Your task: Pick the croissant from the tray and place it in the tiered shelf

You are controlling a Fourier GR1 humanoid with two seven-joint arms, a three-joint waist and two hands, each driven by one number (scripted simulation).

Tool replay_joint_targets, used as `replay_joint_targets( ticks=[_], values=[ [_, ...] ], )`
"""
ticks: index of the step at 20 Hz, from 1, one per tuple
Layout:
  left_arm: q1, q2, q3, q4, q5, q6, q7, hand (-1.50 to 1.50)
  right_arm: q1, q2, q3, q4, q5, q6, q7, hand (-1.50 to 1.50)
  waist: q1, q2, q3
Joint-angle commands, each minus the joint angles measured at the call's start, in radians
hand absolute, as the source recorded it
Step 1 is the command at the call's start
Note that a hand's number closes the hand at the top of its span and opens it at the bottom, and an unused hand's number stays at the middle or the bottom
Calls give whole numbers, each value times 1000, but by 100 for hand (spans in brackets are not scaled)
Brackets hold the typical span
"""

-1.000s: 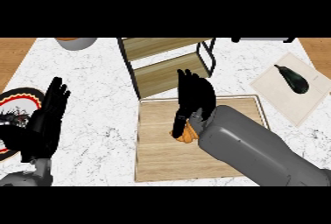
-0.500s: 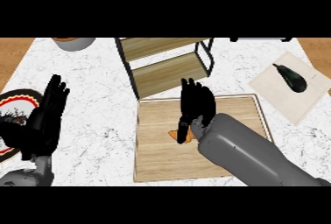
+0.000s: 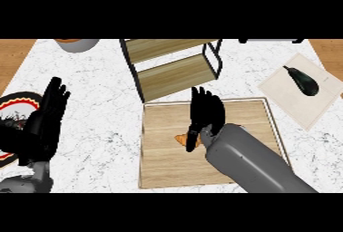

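Two hands show above the counter. Right hand (image 3: pixel 205 113) lies low over the middle of the wooden tray (image 3: pixel 167 167), fingers stretched toward the far side and not curled, so it is open and grips nothing yet. The thumb covers part of the croissant (image 3: pixel 181 138), presumably to bring thumb and fingers down on either side of it before closing.

Croissant: only a small orange-brown tip shows, peeking out at the left edge of the hand near the wrist, on the tray's wood; its full shape and lie are hidden.

Tiered shelf (image 3: pixel 175 76) stands just beyond the tray's far edge, slightly left, its two wooden levels open toward the hand, which should make the carry short.

Left hand (image 3: pixel 43 122) rests open at the left side, fingers pointing far, over a red-and-black-rimmed plate (image 3: pixel 19 100), well apart from the tray and out of the working arm's path.

Judged stage: approach to the grasp; lift and placement not yet done.
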Motion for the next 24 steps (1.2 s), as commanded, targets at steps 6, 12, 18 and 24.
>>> replay_joint_targets(
  ticks=[6,12,18,24],
  values=[
    [-62,-23,30,20,-39,-4,49,0,112,39,-58,-3,146,12,15,-150,-2,1,1],
    [-54,-51,45,66,-56,-41,2,0,89,140,-142,164,233,-23,-85,-150,4,4,0],
    [51,-72,12,-133,-95,-10,94,0,165,146,-181,162,240,42,-122,150,6,1,1],
    [14,-87,50,-36,-85,-49,36,0,133,156,-145,258,362,12,-230,150,7,3,1]
  ],
)
